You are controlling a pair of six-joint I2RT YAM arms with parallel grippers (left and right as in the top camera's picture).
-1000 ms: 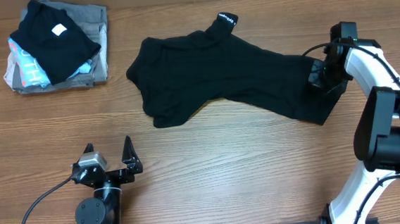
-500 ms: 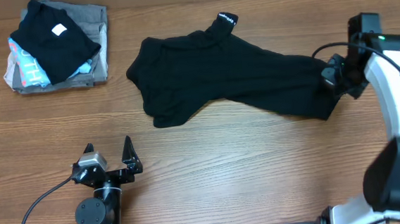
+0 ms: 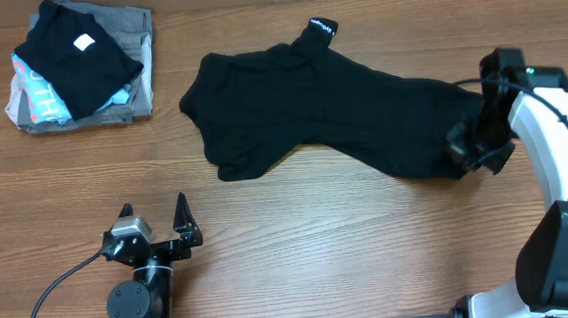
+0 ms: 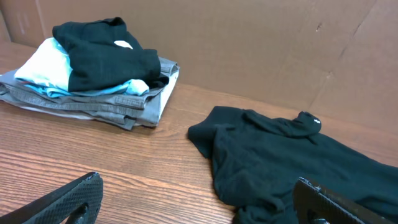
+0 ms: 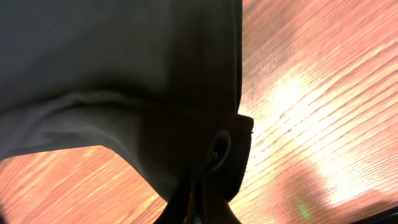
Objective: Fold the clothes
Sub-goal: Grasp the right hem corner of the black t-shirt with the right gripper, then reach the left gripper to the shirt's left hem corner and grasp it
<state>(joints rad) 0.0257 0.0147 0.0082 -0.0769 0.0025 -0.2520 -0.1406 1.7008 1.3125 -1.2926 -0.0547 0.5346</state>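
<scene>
Right hand [image 3: 472, 151] clamps the hem of the black shirt [image 3: 330, 101] near the right edge of the tabletop [image 3: 372, 263], likely to pull it flat for folding; left hand [image 3: 155, 223] rests open at the near edge

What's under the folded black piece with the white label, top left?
Under the folded black piece: a light-blue garment, then folded grey garments on the table. The stack's middle is covered, so further layers can't be told.
</scene>
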